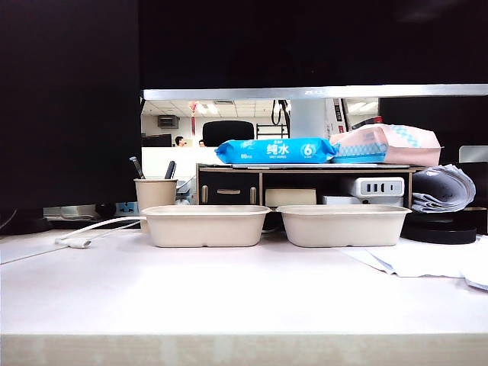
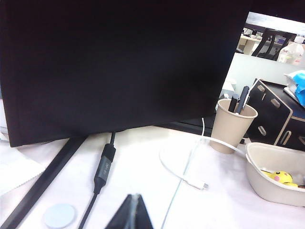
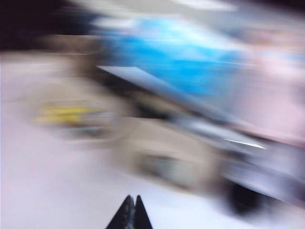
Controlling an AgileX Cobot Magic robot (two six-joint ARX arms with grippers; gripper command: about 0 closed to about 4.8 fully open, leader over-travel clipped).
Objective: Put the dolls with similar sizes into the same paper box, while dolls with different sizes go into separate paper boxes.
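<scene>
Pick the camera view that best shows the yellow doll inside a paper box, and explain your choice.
The left wrist view: the yellow doll lies clearly inside the left paper box. The exterior view sees only that box's outer wall, hiding the doll. The right wrist view is motion-blurred, with just a yellow smear.

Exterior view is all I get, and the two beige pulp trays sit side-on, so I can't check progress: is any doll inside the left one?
Observer: Yes. The left wrist view looks over the rim of the left beige pulp tray and shows a yellow-and-black toy doll lying inside.
Operator: No arms in my frame. Where's the left gripper?
Observer: The left gripper hangs over the white table near the black monitor cable, jaws shut, holding nothing.
Operator: And the right?
Observer: The right gripper has its jaws shut too; its view is too blurred to tell more.
</scene>
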